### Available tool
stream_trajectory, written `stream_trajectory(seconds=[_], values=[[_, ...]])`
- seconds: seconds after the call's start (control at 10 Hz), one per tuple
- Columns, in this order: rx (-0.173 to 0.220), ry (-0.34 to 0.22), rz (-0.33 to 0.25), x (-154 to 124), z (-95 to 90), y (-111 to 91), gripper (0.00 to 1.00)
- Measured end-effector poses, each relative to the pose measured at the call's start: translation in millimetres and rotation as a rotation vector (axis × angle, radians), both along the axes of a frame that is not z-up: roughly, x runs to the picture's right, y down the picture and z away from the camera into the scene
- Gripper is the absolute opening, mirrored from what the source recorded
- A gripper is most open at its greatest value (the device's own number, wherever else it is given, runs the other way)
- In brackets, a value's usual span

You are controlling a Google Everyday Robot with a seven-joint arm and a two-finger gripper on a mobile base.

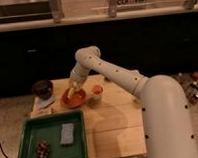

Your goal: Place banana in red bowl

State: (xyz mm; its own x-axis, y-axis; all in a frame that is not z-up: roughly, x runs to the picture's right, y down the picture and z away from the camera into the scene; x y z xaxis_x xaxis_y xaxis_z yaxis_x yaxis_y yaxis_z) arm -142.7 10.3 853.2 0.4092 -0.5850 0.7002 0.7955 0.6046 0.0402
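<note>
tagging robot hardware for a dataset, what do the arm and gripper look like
The arm is glossy off-white: thick rounded tubes, a bulbous elbow joint, small dark dots along the shell. No cables or sleeves show. The gripper, above the round orange-red bowl, is slimmer and pale.

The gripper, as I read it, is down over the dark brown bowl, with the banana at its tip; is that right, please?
Not quite: the bowl is wrong. The camera view shows the gripper down over the red bowl, with the banana at its tip. The dark brown bowl stands apart, further left in the picture.
</note>
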Motion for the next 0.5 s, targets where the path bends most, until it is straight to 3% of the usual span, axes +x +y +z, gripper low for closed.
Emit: stream_trajectory(seconds=[0.5], values=[[0.027, 0.02, 0.016, 12.5, 17.1, -0.9, 0.8]])
